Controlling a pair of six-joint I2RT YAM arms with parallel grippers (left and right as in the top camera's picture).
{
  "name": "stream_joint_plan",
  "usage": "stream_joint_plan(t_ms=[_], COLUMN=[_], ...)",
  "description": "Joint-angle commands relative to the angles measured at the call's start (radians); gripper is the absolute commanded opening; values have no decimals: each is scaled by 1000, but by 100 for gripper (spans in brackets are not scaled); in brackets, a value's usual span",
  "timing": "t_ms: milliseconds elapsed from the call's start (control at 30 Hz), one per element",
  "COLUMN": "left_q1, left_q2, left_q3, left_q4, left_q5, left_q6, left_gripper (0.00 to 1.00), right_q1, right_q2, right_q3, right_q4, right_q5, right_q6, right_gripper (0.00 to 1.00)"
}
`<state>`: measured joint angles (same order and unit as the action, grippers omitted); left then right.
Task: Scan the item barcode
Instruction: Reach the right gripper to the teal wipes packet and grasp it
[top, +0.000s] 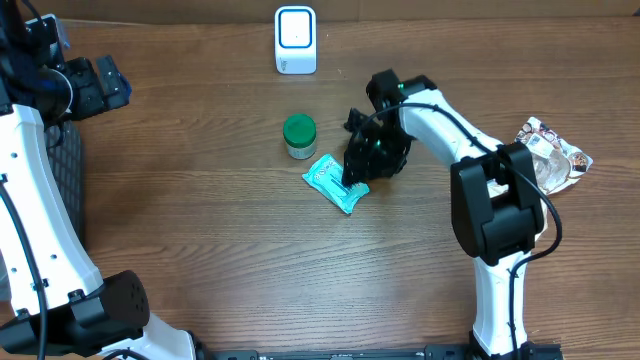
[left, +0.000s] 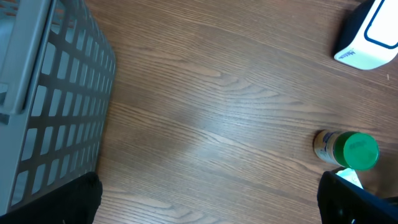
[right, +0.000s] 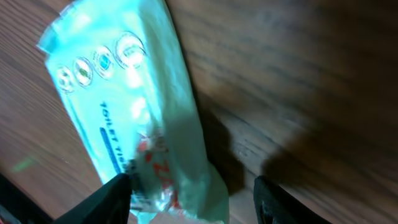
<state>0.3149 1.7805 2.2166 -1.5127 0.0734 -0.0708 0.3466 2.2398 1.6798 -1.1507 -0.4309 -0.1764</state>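
1. Mid-table, just right of centre: teal packet (top: 333, 184) lies flat on the wood, slanted; printed face up in the right wrist view (right: 134, 106).
2. Right gripper (top: 356, 172) sits down over the packet's right end; jaws apart, straddling that end (right: 193, 202); one finger (right: 115, 198) at the packet's edge, the other clear of it; not clamped.
3. Green-lidded jar (top: 299, 135) upright just beside the packet's far-left corner.
4. White scanner (top: 295, 40) at the table's (top: 200, 230) far edge, well apart from the packet.
5. Crumpled wrapper (top: 553, 152) at the right edge.
6. Left gripper (top: 103, 82) far left near the grey basket (left: 50, 93); jaws fully spread, nothing between them.
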Motion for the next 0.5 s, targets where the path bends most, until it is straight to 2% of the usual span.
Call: stream_joint_plan(t_ms=[0, 133, 167, 233, 333, 467], left_q1=[-2, -2, -2, -2, -2, -2], left_q2=[0, 0, 0, 0, 0, 0], left_q3=[-4, -4, -4, -4, -3, -3], left_q4=[0, 0, 0, 0, 0, 0], left_q5=[-3, -3, -3, -3, -3, -3], left_q6=[16, 16, 16, 16, 16, 16], left_gripper=[100, 99, 100, 100, 100, 100], right_q1=[-5, -5, -5, -5, -5, -9], right_q2=[9, 9, 9, 9, 8, 6], right_q3=[-75, -122, -129, -135, -135, -124], right_q4=[63, 89, 92, 96, 96, 88], right_q5=[-48, -58, -57, -58, -58, -126], right_q6=[-34, -34, -34, -34, -33, -30], right_gripper=[60, 59, 56, 46, 20, 4])
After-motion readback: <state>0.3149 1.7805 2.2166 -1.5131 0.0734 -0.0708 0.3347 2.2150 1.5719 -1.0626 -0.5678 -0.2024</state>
